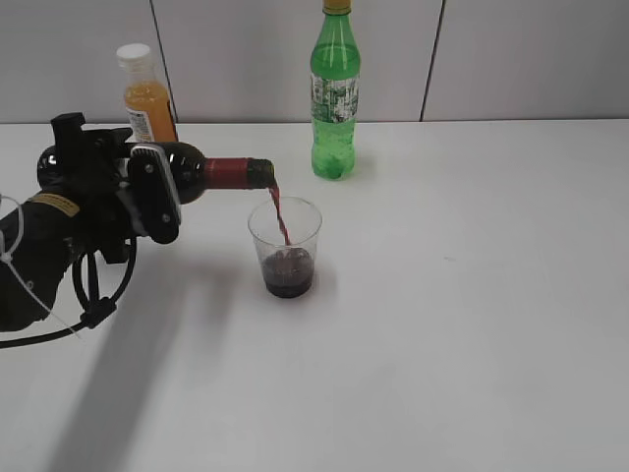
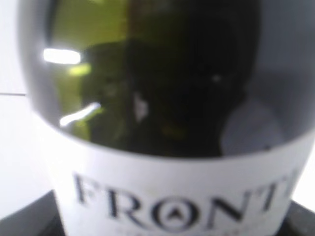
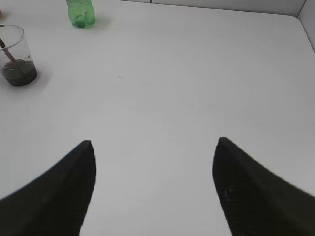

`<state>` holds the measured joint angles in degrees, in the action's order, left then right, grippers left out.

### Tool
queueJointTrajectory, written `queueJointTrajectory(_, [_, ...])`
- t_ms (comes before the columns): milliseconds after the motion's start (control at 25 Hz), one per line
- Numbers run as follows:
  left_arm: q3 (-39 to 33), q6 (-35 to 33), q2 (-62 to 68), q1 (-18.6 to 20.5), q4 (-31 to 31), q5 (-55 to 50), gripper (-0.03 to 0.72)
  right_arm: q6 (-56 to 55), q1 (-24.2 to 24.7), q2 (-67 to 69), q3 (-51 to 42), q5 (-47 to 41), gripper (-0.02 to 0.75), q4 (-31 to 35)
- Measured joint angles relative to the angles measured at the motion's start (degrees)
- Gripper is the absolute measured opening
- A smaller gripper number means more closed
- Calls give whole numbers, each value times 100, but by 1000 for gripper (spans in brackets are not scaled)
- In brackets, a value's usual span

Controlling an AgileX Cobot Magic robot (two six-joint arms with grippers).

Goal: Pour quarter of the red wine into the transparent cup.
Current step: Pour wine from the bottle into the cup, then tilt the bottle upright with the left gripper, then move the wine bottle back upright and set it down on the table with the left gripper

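Observation:
My left gripper (image 1: 147,197) is shut on the red wine bottle (image 1: 211,173) and holds it tipped on its side, mouth to the right above the transparent cup (image 1: 286,246). A thin red stream runs from the mouth into the cup, whose bottom holds dark red wine. In the left wrist view the bottle (image 2: 162,123) fills the frame, its white "Frontera" label close up, and my fingers show only in part at the bottom corners. My right gripper (image 3: 153,145) is open and empty over bare table, and is out of the exterior view. The cup also shows in the right wrist view (image 3: 15,55) at far left.
A green soda bottle (image 1: 335,93) stands upright behind the cup and shows in the right wrist view (image 3: 81,13). An orange juice bottle (image 1: 147,96) stands at the back left behind my left arm. The white table (image 1: 472,324) meets a grey wall at the back.

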<state>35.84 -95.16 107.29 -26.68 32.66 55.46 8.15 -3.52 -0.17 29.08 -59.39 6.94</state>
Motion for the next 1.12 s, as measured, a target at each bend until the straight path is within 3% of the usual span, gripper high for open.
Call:
queueJointTrajectory(160, [0, 1136, 0, 0, -135, -11, 545, 0, 0, 0, 0, 0, 593, 0])
queueJointTrajectory(400, [0, 3773, 0, 13, -576, -44, 545, 0, 0, 0, 0, 0, 593, 0])
queueJointTrajectory(600, [0, 6161, 0, 244, -1427, -44, 545, 0, 0, 0, 0, 0, 593, 0])
queueJointTrajectory(880, [43, 9221, 0, 852, -2840, 55, 545, 0, 0, 0, 0, 0, 593, 0])
queueJointTrajectory(960, [187, 9774, 5, 961, -3231, 43, 545, 0, 0, 0, 0, 0, 593, 0])
queueJointTrajectory(1120, [647, 10141, 160, 1011, -3781, 83, 545, 0, 0, 0, 0, 0, 593, 0])
